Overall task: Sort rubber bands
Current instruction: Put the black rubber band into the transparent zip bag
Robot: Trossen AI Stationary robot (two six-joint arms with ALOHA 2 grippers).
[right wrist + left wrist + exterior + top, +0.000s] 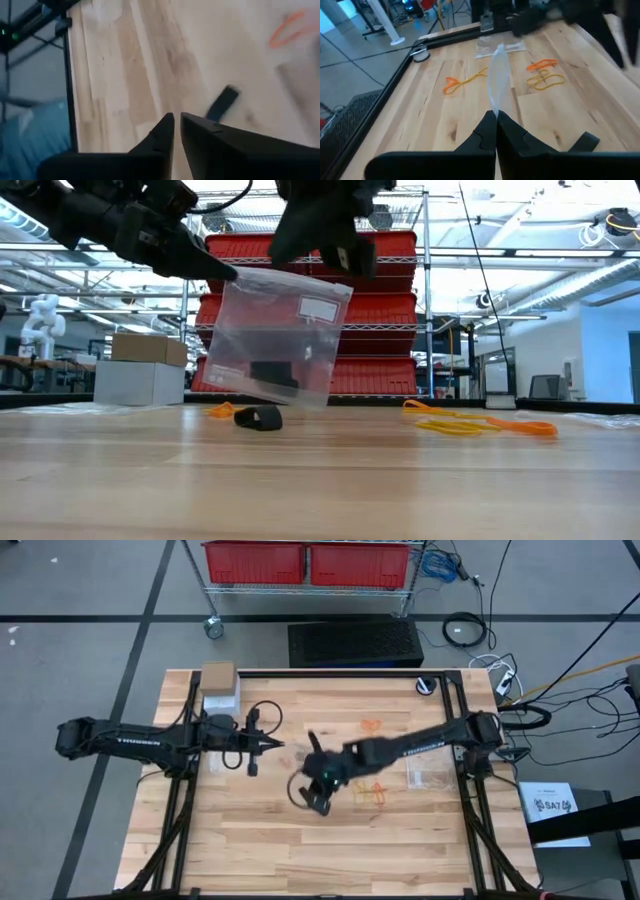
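A clear plastic bag (280,340) hangs above the table and holds a single black piece (273,372); the left wrist view shows it edge-on (499,75). My left gripper (225,272) (278,745) (496,117) is shut on it. My right gripper (318,800) (177,120) is shut and shows in front of the bag's top edge in the low view (340,265). One black rubber band (258,418) (222,102) lies on the wood below. Orange and yellow bands (480,423) (545,75) lie farther right, and more orange ones (462,82) toward the far side. My left gripper pinches the bag's upper corner (237,272) between its two fingers, coming level from the table's left. The bag is lifted clear and hangs below, slightly tilted, its edge (495,107) running away from the fingertips. My right gripper: whether it touches the bag, I cannot tell.
A cardboard box on a white box (218,685) (140,370) stands at the far left corner. More clear bags (430,775) (495,47) lie on the right. A black ring (427,686) sits at the far right corner. Bare wood lies near the front edge.
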